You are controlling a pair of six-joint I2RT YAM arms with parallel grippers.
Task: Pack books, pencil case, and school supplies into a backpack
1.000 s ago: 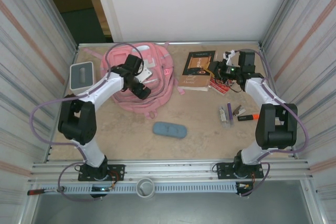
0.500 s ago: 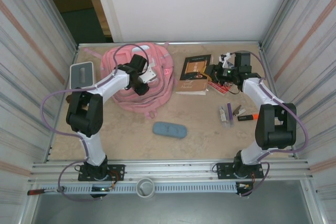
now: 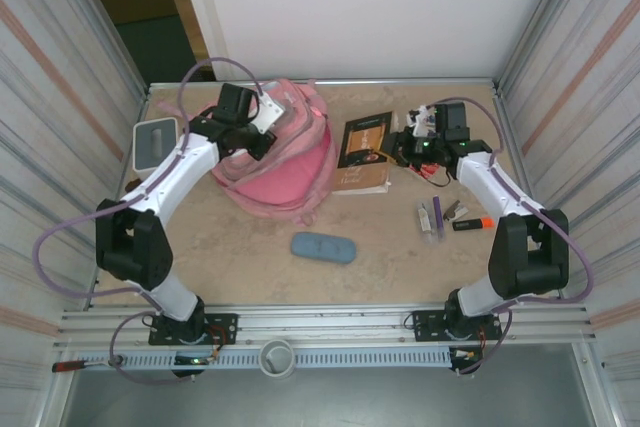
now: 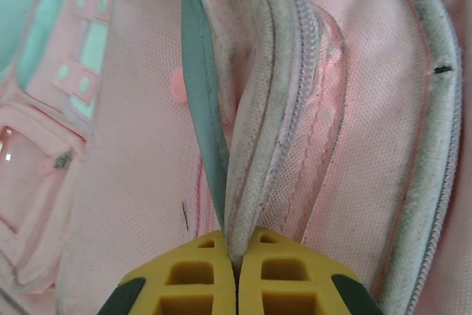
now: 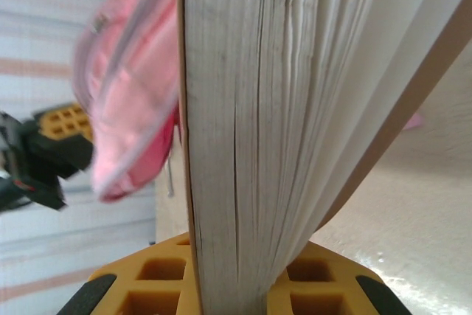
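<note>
The pink backpack lies at the back left of the table. My left gripper is shut on its grey zip-edged rim, holding that edge up off the bag. My right gripper is shut on the dark brown book, which is tilted with its pale page edges running between the jaws. The backpack shows just beyond the book. A bit of the red comic book lies under the right wrist. The blue-grey pencil case rests mid-table. The school supplies lie at the right.
A white box with a grey top stands left of the backpack. An orange marker lies by the supplies. Corrugated walls close in both sides, and a pale wall stands at the back.
My left gripper has shut on the backpack's rim and drawn it up toward the back left. The right gripper has carried the brown book left, toward the bag.
</note>
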